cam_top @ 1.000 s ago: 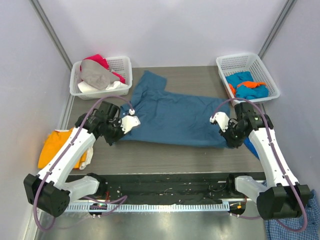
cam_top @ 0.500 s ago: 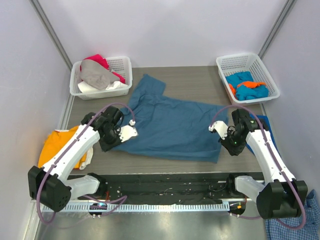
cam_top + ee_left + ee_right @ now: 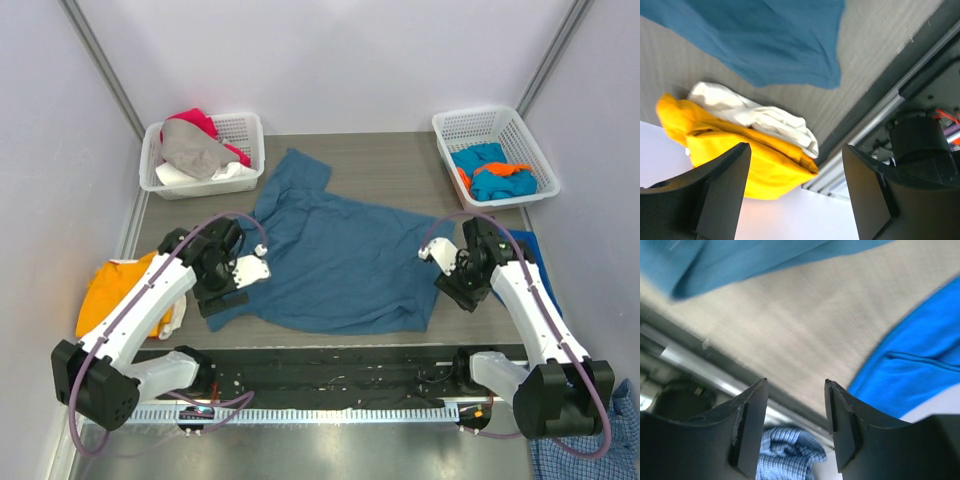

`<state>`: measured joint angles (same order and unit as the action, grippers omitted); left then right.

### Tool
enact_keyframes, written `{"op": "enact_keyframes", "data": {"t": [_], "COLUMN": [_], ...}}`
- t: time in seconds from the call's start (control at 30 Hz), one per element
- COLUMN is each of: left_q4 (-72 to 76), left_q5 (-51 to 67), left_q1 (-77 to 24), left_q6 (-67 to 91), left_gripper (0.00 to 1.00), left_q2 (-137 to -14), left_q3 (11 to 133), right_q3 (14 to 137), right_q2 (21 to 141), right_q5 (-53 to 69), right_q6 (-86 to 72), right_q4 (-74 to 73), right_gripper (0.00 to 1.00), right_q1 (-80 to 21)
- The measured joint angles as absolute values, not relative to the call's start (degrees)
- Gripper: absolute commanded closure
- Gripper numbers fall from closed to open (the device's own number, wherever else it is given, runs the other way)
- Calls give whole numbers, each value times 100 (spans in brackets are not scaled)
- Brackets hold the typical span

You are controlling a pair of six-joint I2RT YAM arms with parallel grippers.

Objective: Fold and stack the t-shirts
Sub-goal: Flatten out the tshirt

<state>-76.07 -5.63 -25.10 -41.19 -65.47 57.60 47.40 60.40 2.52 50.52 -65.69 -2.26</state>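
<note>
The dark teal-blue t-shirt (image 3: 340, 265) sprawls across the middle of the tabletop (image 3: 400, 165), soft and matte, rippled with shallow folds. One sleeve points toward the far left basket (image 3: 247, 126). The left jaws hang spread wide over its near-left hem corner, nothing between them. The right jaws stand apart too, empty, just off the near-right corner.

An orange t-shirt (image 3: 108, 295) lies bunched at the left edge, with a crumpled white cloth (image 3: 760, 117) against it; tee or not, I can't tell. Both baskets are white mesh: red cloth (image 3: 197, 120) and grey cloth (image 3: 190, 148) fill the left one, turquoise cloth (image 3: 485, 160) the right basket (image 3: 470, 125). A bright blue cloth (image 3: 920, 365) lies by the right arm. The tabletop is grey with a fine wood grain, and pale plain walls (image 3: 330, 60) close three sides.
</note>
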Motion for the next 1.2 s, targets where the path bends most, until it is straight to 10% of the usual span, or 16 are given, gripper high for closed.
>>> {"op": "enact_keyframes", "data": {"t": [0.3,0.53,1.2], "left_q4": [-5478,-4383,-4104], "left_q5": [-462,-207,60], "left_q1": [-2510,-2510,-2510], "left_q6": [-3638,-3079,-3072], "left_gripper": [12,10,10], "left_q2": [-6910,-9476,-11904], "left_q3": [6027,8381,10757], "right_q3": [5227,6184,7435], "right_q2": [6912,8193,10617], "right_q5": [-255,-462,-729], "right_q6": [3778,2759,2410], "right_q4": [-4536,-3293,-2770], "right_gripper": [40,39,47], "right_q1": [-224,-224,5]}}
